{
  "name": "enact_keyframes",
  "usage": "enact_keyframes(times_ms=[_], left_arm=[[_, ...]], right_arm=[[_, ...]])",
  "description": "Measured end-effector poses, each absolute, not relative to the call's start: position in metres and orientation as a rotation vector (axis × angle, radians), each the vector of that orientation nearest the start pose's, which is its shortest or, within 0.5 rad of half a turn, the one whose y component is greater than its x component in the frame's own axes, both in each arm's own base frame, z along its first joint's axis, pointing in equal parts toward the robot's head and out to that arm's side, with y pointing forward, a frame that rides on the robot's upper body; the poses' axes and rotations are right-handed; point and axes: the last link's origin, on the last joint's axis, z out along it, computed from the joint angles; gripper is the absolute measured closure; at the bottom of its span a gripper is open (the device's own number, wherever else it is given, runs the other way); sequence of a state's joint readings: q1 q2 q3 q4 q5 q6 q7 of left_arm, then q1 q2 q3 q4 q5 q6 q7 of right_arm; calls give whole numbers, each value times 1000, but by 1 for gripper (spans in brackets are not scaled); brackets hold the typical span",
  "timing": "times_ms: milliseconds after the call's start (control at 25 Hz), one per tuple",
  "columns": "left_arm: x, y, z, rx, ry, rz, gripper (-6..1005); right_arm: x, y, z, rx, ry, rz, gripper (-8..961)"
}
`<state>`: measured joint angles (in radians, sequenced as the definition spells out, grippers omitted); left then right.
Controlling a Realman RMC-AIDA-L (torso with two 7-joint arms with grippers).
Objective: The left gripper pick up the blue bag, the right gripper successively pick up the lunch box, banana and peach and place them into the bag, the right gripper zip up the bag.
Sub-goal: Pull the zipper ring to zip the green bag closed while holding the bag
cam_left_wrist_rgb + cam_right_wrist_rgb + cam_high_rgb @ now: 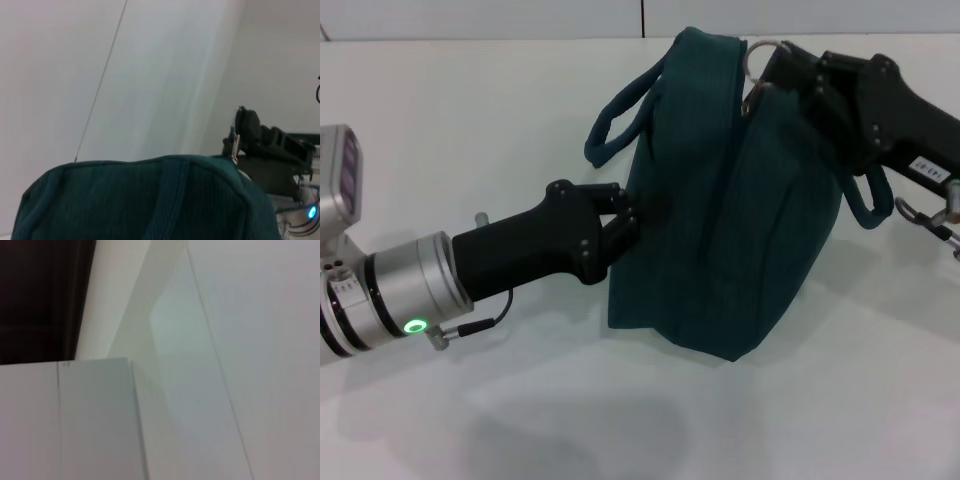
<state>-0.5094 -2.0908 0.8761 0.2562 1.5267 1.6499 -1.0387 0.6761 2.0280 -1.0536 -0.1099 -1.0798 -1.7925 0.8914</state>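
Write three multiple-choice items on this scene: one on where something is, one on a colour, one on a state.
1. Where is the left tool?
A. At the bag's left side
B. Under the bag
C. Far from the bag, parked

2. What colour is the bag?
A. Red
B. Dark teal-blue
C. Yellow

3. How does the bag stand?
A. Lying flat and folded
B. Hanging clear above the table
C. Upright, its base on the table

Answers:
1. A: the head view shows the left arm reaching in from the left, its tool against the bag's side wall.
2. B: the fabric reads dark teal-blue in both the head and left wrist views.
3. C: the bag's bottom edge rests on the white table while its top stays raised, with the right tool at the metal ring on top.
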Motion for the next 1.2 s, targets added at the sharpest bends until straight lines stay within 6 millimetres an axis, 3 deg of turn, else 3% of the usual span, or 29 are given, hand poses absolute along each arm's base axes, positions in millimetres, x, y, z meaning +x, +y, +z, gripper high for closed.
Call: enact_keyframes(times_ms=[440,1200], left_arm=[[-246,279,-51,-2671,-586,-1208,936],[-246,248,-47,-2877,-485,-1255,937]], right_arm=[[198,336,-3,-2296,355,1556,948],[214,358,-10,-2235,480,1371,948]])
